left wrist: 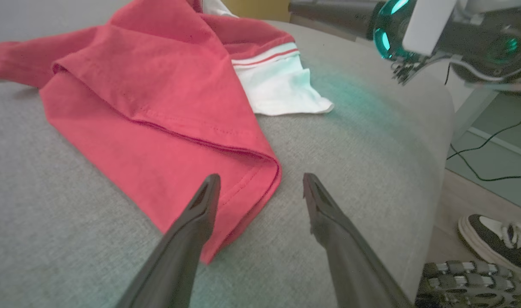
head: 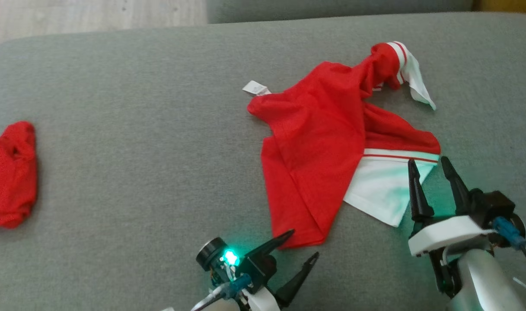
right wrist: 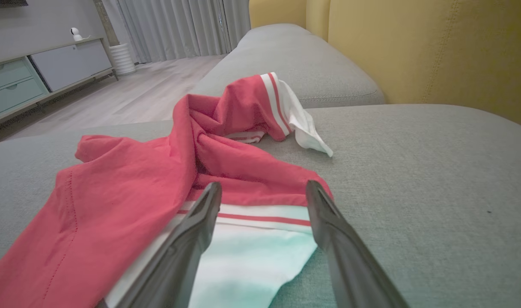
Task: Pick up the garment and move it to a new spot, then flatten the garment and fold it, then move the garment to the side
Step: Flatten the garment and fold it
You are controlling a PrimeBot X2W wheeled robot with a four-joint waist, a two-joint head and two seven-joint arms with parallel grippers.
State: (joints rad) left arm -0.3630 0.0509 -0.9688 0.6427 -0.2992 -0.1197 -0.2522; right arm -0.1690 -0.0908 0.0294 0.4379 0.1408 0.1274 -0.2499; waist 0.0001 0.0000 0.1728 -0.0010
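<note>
- Lying crumpled on the grey sofa cushion (head: pixel 137 129), right of centre in the head view: red garment (head: pixel 314 142) with white, red-striped sleeves.
- One sleeve is bunched up at the far end; the other is spread flat at the near right.
- Left gripper (head: pixel 304 243): jaws spread wide, nothing held; one finger is seen over the garment's near red corner, the other over bare cushion.
- Right gripper (head: pixel 428 160): jaws wide apart, nothing held; fingertips are placed at the near sleeve's striped edge.
- A second red cloth (head: pixel 7 177) is seen well apart, at the cushion's left end.
</note>
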